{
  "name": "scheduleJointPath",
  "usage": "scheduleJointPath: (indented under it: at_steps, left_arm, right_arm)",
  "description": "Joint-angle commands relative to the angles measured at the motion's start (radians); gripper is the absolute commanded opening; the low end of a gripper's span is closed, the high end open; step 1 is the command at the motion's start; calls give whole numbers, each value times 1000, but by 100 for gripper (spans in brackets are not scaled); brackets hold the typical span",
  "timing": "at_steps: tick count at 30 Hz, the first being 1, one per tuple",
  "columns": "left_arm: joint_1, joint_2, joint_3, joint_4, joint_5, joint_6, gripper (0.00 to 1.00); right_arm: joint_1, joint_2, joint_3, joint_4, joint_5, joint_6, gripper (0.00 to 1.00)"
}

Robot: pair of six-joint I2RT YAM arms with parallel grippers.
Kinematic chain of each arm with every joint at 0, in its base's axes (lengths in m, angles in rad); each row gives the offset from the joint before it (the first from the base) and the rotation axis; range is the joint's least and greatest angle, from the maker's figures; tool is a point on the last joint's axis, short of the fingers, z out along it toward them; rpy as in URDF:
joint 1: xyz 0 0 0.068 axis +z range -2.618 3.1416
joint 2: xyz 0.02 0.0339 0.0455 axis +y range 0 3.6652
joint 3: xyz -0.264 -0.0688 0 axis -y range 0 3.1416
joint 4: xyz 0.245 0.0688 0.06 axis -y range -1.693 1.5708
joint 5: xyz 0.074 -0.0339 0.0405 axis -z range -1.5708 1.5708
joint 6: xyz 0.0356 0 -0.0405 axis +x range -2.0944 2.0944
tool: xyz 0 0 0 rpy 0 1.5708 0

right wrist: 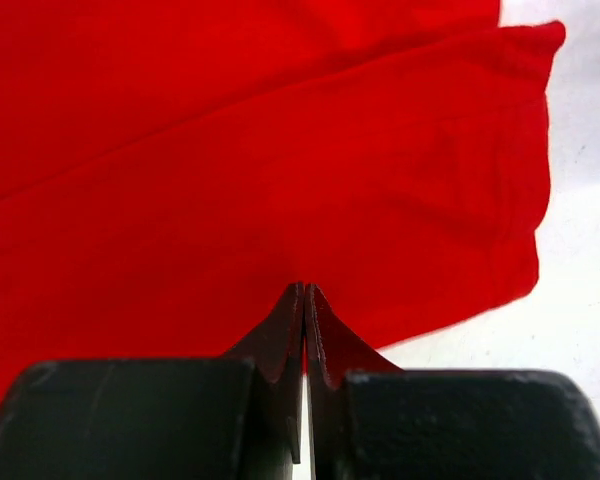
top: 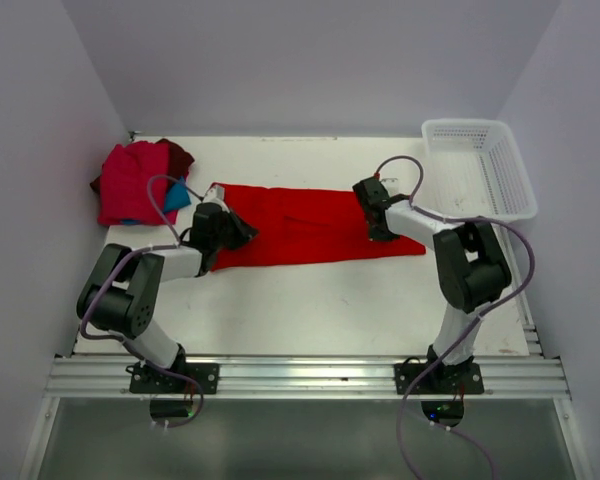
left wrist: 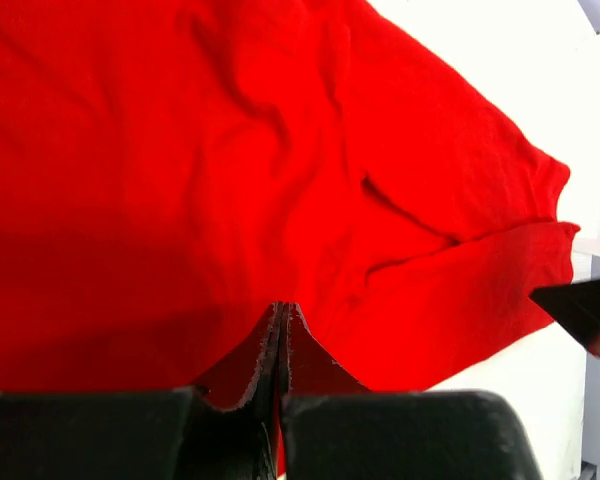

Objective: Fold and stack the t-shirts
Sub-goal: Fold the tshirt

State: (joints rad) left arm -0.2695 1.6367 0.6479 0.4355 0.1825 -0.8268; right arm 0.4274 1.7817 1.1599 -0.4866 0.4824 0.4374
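The big red t-shirt (top: 310, 232) lies flat in a long strip across the white table (top: 310, 300). The left gripper (top: 246, 234) is over its left part, fingers shut and empty. The right gripper (top: 382, 235) is over the right part the same way. The folded t-shirts (top: 135, 185) sit at the far left corner

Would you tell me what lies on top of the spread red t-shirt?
Only the left gripper and right gripper, which are shut and empty over the red t-shirt. The table beneath it is white.

Flat red t-shirt (top: 310, 232); folded t-shirts (top: 135, 185) far-left
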Motion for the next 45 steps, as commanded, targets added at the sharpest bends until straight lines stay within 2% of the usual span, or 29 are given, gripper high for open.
scheduleJointPath:
  at_steps: [1,8,14,24,31,34,37,45]
  left_arm:
    - [-2,-66,-37,43,23,25,0]
    - [-2,-155,-100,-9,-44,17,0]
    - [-4,-190,-126,-61,-109,6,0]
    - [-4,47,-56,-64,-143,-46,0]
    - [0,138,18,-83,-164,-49,0]
    - [13,179,79,-110,-170,-38,0]
    - [29,222,148,-139,-169,-31,0]
    - [44,354,381,-236,-137,-3,0]
  right_arm:
    - [-25,77,93,-67,143,101,0]
    - [-61,168,121,-27,130,86,0]
    - [-62,165,87,-9,62,89,0]
    - [-56,30,-52,14,-42,72,0]
    - [-27,-59,-104,-27,-111,44,0]
    - [-9,-96,-135,-38,-152,43,0]
    - [5,-136,-195,-24,-293,43,0]
    - [83,-220,-334,11,-435,78,0]
